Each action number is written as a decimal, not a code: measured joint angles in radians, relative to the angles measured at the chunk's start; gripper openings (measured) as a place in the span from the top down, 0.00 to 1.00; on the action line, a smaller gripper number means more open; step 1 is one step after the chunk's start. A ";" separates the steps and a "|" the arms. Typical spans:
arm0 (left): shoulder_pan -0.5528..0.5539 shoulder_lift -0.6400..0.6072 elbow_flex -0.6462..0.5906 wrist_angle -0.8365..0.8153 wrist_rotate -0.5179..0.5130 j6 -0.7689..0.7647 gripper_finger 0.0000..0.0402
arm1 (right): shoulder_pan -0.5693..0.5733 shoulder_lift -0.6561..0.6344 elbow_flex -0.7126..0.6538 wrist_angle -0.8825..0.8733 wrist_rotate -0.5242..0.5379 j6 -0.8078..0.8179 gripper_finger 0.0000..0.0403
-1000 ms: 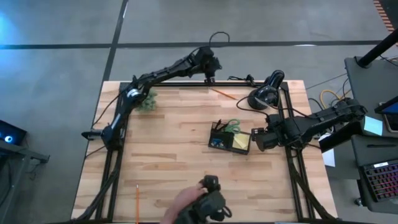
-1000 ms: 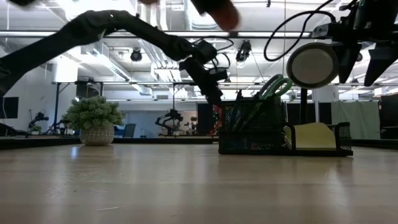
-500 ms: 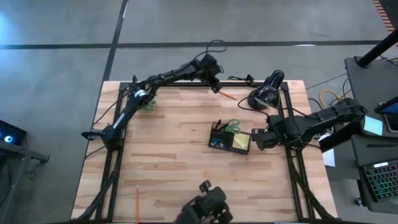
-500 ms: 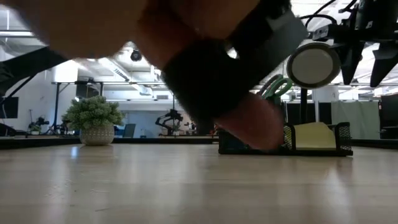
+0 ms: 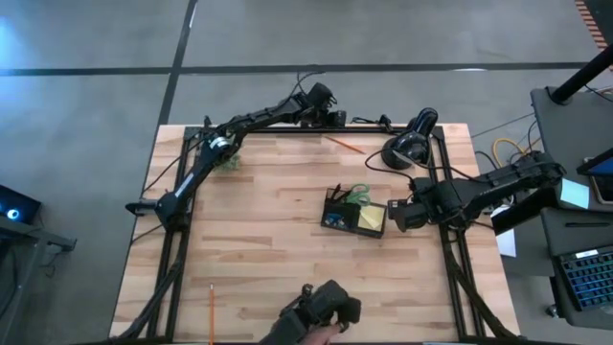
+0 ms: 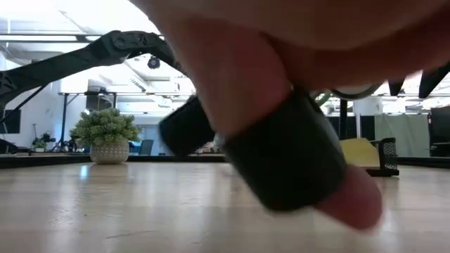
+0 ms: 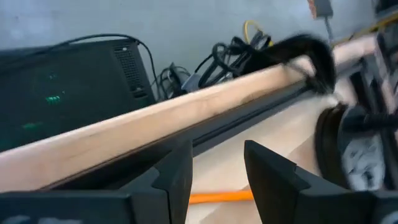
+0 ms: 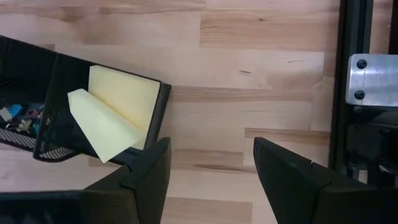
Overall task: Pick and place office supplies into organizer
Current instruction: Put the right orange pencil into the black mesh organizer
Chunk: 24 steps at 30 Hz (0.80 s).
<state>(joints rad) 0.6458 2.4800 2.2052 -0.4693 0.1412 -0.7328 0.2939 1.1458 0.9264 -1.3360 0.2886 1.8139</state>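
Left claw [image 7: 214, 177]: you are seeing it parted, empty, hovering over an orange pencil [image 7: 221, 197] at the counter's [image 5: 259, 240] far edge.
Right claw [image 8: 208, 171]: standing released beside the organizer [image 5: 352, 215].
Low view: a person's hand [image 6: 281, 91] is blocking most of it.

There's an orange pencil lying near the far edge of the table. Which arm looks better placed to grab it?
The left, probably. Its claw hangs at the far edge close to the orange pencil, which shows between its open fingers in its wrist view. The right claw waits open beside the organizer, farther off.
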 joint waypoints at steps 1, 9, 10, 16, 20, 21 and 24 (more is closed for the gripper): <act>0.003 0.001 0.001 0.002 0.000 -0.035 0.68 | 0.000 0.000 0.000 0.000 0.000 -0.007 0.46; 0.005 -0.011 -0.001 -0.010 0.196 -0.073 0.68 | 0.000 -0.014 0.000 0.126 0.096 -0.095 0.46; -0.003 -0.034 -0.002 -0.023 0.170 -0.024 0.68 | -0.006 -0.022 0.004 0.155 0.128 -0.118 0.46; -0.065 -0.341 -0.002 -0.325 -0.076 0.387 0.68 | -0.064 -0.077 0.056 0.357 0.181 -0.398 0.46; -0.130 -0.498 -0.023 -0.603 -0.276 0.452 0.68 | -0.110 -0.058 0.128 0.540 0.149 -0.674 0.46; -0.150 -0.530 -0.043 -0.638 -0.327 0.440 0.68 | -0.125 -0.045 0.157 0.554 0.151 -0.707 0.46; -0.224 -0.627 -0.138 -0.709 -0.494 0.387 0.68 | -0.189 0.007 0.250 0.544 0.177 -0.787 0.46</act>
<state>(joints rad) 0.4220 1.8531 2.0672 -1.1787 -0.3528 -0.3456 0.1049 1.1532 1.1762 -0.7921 0.4661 1.0271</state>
